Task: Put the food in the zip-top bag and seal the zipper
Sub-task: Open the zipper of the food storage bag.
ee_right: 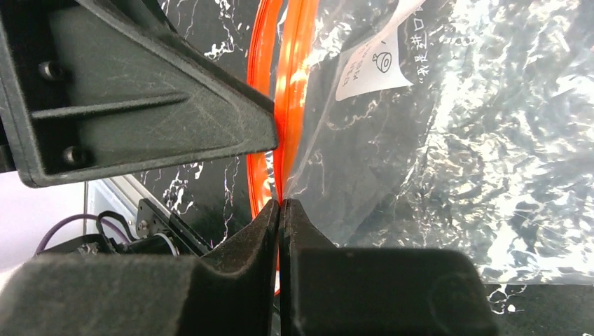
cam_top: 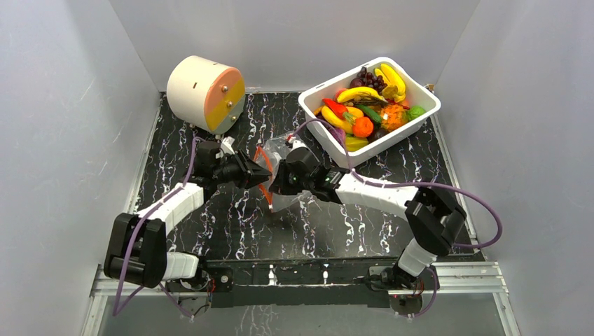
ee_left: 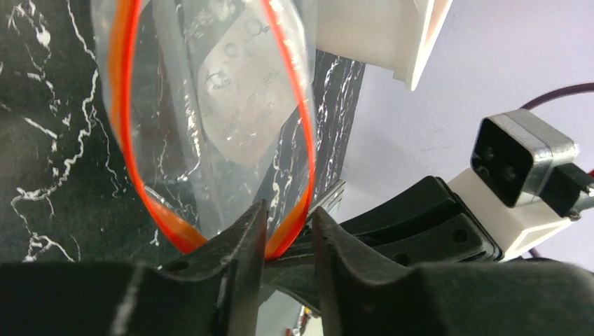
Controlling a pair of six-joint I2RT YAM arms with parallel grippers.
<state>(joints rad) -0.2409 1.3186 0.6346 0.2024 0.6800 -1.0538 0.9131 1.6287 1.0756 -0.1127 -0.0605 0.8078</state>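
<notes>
The clear zip-top bag [cam_top: 284, 148] is held up over the mat between my two grippers. Its orange-red zipper [cam_top: 264, 183] forms an open oval in the left wrist view [ee_left: 122, 119], and I see no food inside the bag [ee_left: 231, 119]. My right gripper [ee_right: 280, 203] is shut on the zipper rim [ee_right: 287, 84]. My left gripper [ee_left: 288, 210] stands slightly open with the rim's lower bend between its fingers. In the top view the left gripper [cam_top: 258, 175] and right gripper [cam_top: 274, 180] nearly touch. The food [cam_top: 368, 105] lies in the white tub.
The white tub [cam_top: 392, 143] stands at the back right, close behind the right arm. A cream cylinder with a peach and yellow face [cam_top: 206, 93] lies at the back left. Grey walls close in both sides, and a metal rail runs along the near edge.
</notes>
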